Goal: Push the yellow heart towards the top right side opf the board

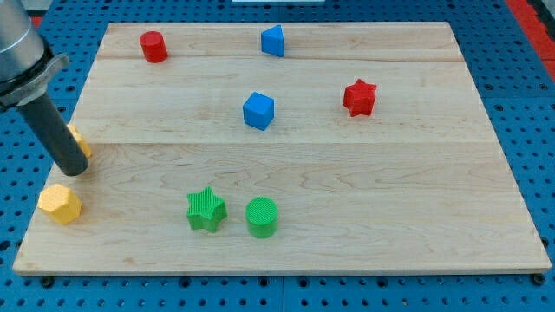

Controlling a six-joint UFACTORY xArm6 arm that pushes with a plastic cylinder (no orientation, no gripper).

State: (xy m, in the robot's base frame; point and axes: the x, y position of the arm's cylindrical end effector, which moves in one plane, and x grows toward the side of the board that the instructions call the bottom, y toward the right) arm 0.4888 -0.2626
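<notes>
The yellow heart (pixel 79 139) lies at the board's left edge, mostly hidden behind my rod. My tip (pixel 75 171) rests on the board just below the heart, touching or almost touching it. A yellow hexagon (pixel 59 204) sits below the tip near the bottom left corner.
A red cylinder (pixel 153 46) is at the top left. A blue triangular block (pixel 273 41) is at the top middle and a blue cube (pixel 258 111) is at the centre. A red star (pixel 359 97) is right of centre. A green star (pixel 205 210) and a green cylinder (pixel 262 217) sit at the bottom middle.
</notes>
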